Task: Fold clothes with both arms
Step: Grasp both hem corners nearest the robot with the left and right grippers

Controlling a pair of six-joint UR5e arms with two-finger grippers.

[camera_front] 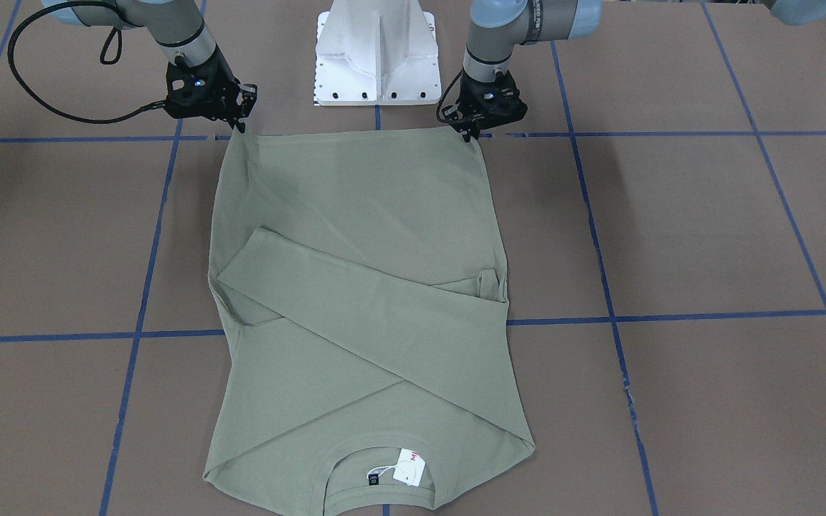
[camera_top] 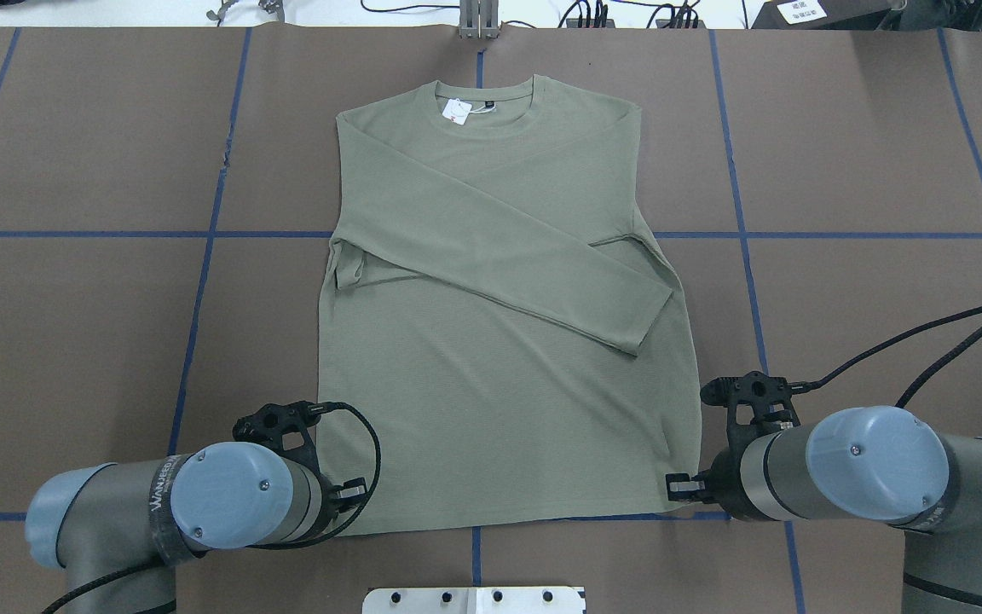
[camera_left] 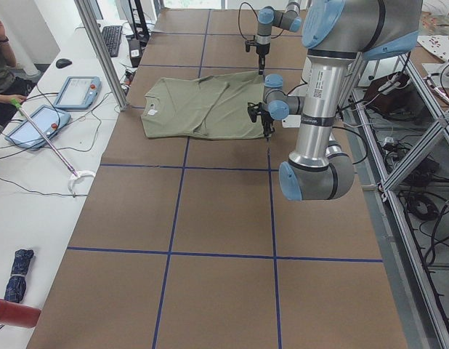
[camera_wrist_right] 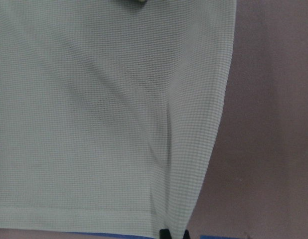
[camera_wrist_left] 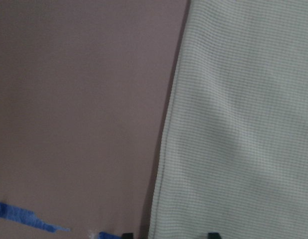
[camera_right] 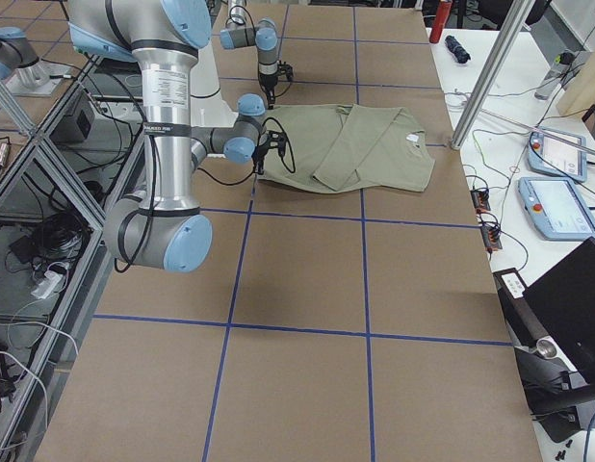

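The olive-green long-sleeved shirt (camera_front: 363, 287) lies flat on the brown table, both sleeves folded across its body, with the neck, white hang tag (camera_front: 410, 467) and black label (camera_front: 373, 478) on the side far from the robot. My right gripper (camera_front: 241, 127) is shut on one hem corner, and the cloth there is slightly raised; its tips pinch the corner in the right wrist view (camera_wrist_right: 175, 233). My left gripper (camera_front: 472, 133) is at the other hem corner. In the left wrist view (camera_wrist_left: 169, 234) its tips stand apart, straddling the shirt's edge (camera_wrist_left: 159, 189).
The white pedestal base (camera_front: 377, 64) stands just behind the hem. Blue tape lines (camera_front: 671, 315) cross the brown table cover. Tablets (camera_left: 75, 91) and cables lie on the white side bench beyond the table's far edge.
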